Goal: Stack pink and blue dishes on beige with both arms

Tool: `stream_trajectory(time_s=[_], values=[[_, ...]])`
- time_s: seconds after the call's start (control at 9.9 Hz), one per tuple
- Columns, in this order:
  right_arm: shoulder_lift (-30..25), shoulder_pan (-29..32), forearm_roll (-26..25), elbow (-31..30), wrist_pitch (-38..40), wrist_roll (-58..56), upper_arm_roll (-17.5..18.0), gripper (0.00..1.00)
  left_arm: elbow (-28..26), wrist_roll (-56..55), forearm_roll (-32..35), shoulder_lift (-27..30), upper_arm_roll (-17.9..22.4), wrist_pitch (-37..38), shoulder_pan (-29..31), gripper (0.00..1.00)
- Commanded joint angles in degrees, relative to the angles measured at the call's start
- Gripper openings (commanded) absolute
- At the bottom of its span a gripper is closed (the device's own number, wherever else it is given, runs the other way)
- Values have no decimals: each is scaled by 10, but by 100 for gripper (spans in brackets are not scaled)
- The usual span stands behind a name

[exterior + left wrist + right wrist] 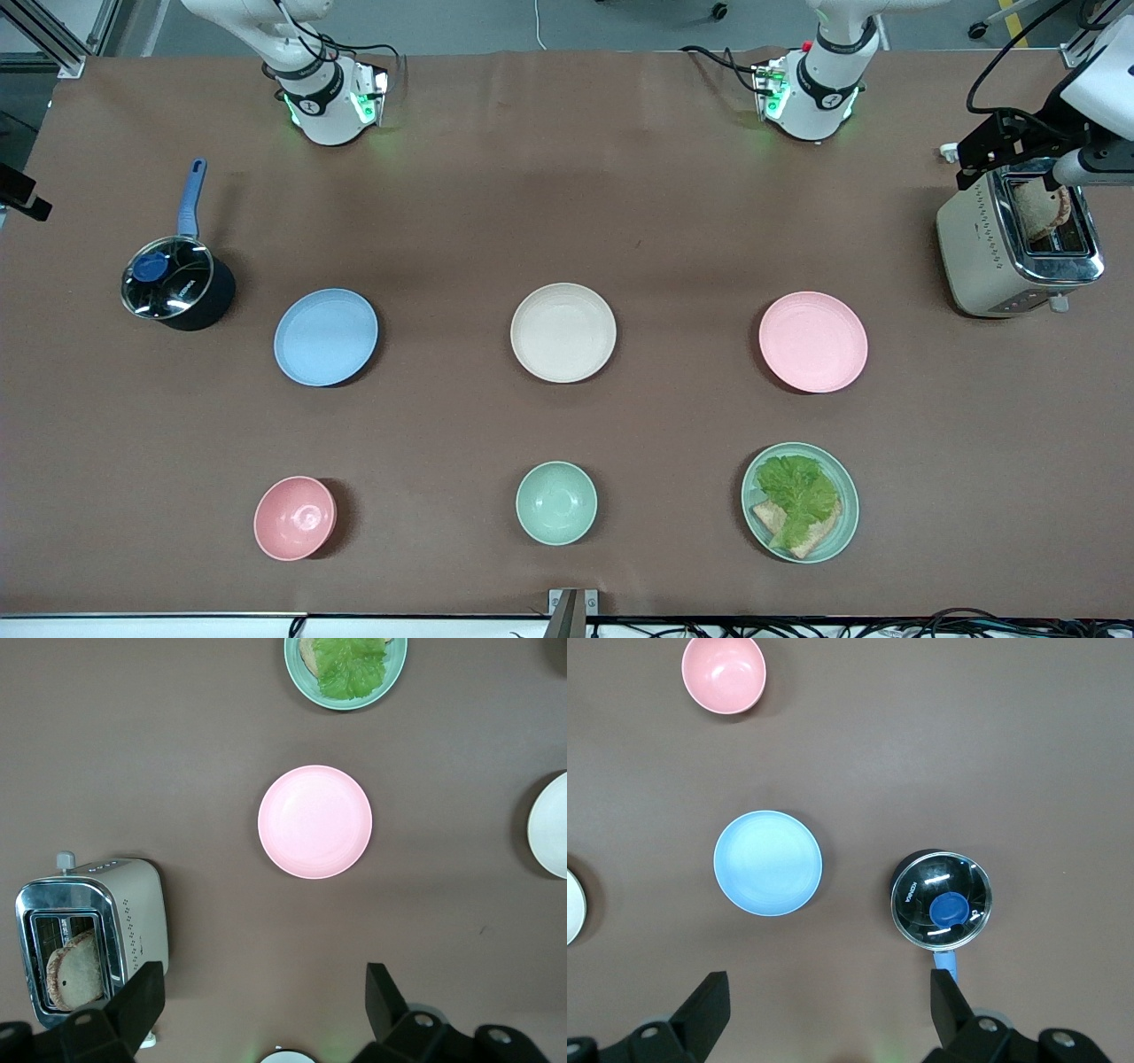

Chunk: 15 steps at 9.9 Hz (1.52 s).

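The cream-beige plate (563, 332) lies mid-table, and its edge shows in the left wrist view (551, 826). Level with it, the pale blue plate (325, 337) (767, 863) sits toward the right arm's end and the pale pink plate (812, 341) (314, 821) toward the left arm's end. All three lie flat, apart and bare. My left gripper (263, 985) hangs open and empty, high over the table between its base and the pink plate. My right gripper (828, 989) is likewise open and empty, high over the table between its base and the blue plate. The left gripper shows in the front view.
Nearer the front camera stand a pink bowl (294, 517), a mint-green bowl (555, 502) and a mint-green plate (841, 535) with lettuce and bread. A lidded saucepan (176, 283) stands beside the blue plate. A toaster (1014, 244) holds bread, with my left gripper above it in the front view.
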<state>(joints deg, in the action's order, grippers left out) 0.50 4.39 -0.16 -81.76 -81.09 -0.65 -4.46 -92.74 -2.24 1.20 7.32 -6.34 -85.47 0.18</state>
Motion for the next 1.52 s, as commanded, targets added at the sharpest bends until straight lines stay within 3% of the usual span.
stream_trajectory(time_s=[0.0, 0.4, 0.51, 0.61, 0.91, 1.11, 1.21, 1.41], values=[[-4, 2, -4, -4, -3, 0, 10, 100, 3, 2, -7, -13, 4, 6, -2, 100], [-6, 0, -3, -2, 13, 0, 10, 100, 32, 8, -6, -57, 6, 6, 9, 100], [-1, -6, -2, -15, 7, -2, 11, 100, 31, 8, -7, -82, 6, -2, 13, 100], [5, -18, -2, -64, -33, -2, 11, 100, 13, 9, -6, -96, 8, -37, 17, 100], [5, -34, 4, -266, -210, -2, 12, 100, -149, 9, -8, -96, 6, -224, 38, 100], [19, -33, 4, -399, -383, -2, 12, 100, -254, 10, -15, -107, 6, -369, 43, 100], [36, -36, 5, -453, -464, -2, 13, 100, -293, 10, -16, -124, 6, -443, 43, 100], [91, -26, 5, -489, -573, -4, 13, 100, -306, 12, -17, -181, 5, -500, 57, 100]])
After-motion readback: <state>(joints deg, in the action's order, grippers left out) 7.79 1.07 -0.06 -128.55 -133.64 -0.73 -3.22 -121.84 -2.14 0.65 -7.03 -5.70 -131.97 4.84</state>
